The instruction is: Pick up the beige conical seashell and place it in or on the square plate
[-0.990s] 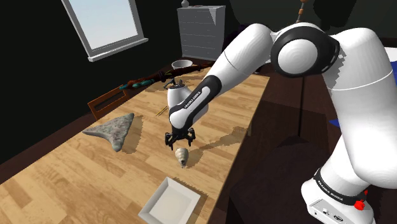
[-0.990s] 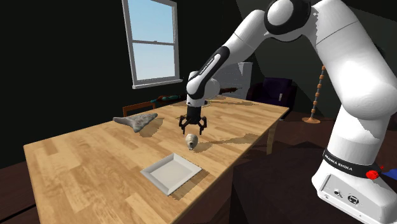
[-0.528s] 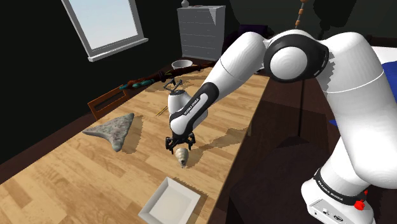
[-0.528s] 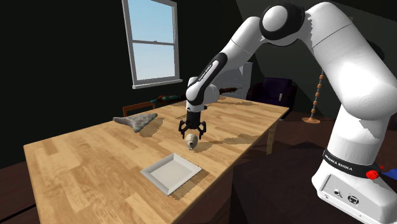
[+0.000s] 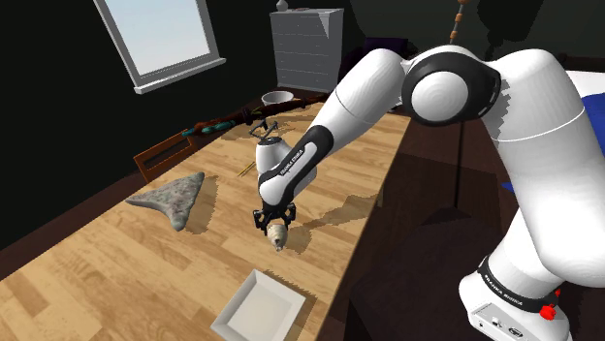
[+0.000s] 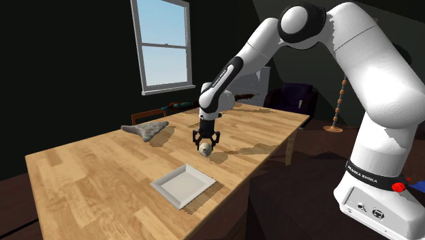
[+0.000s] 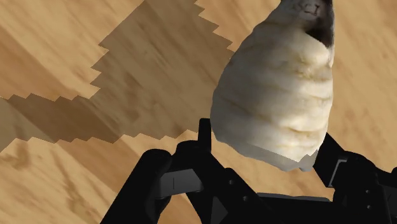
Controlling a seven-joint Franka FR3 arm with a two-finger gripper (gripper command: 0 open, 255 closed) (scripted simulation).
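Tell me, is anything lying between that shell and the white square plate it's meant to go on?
Nothing visible. Only bare wooden tabletop lies between the seashell and the square plate. The grey wedge-shaped object lies well off to the side.

**Home interior — looks like a dining or living room**

Long wooden table (image 5: 107, 276) with a wooden chair (image 6: 141, 116) drawn up on its window side. White-framed sash window (image 6: 162, 44) with blue sky behind it. White chest of drawers (image 5: 308, 46) at the far wall, a dark armchair (image 6: 295, 95) beside it. White bowl (image 5: 278, 98) at the table's far end. Dark walls, dark floor — household furniture all round.
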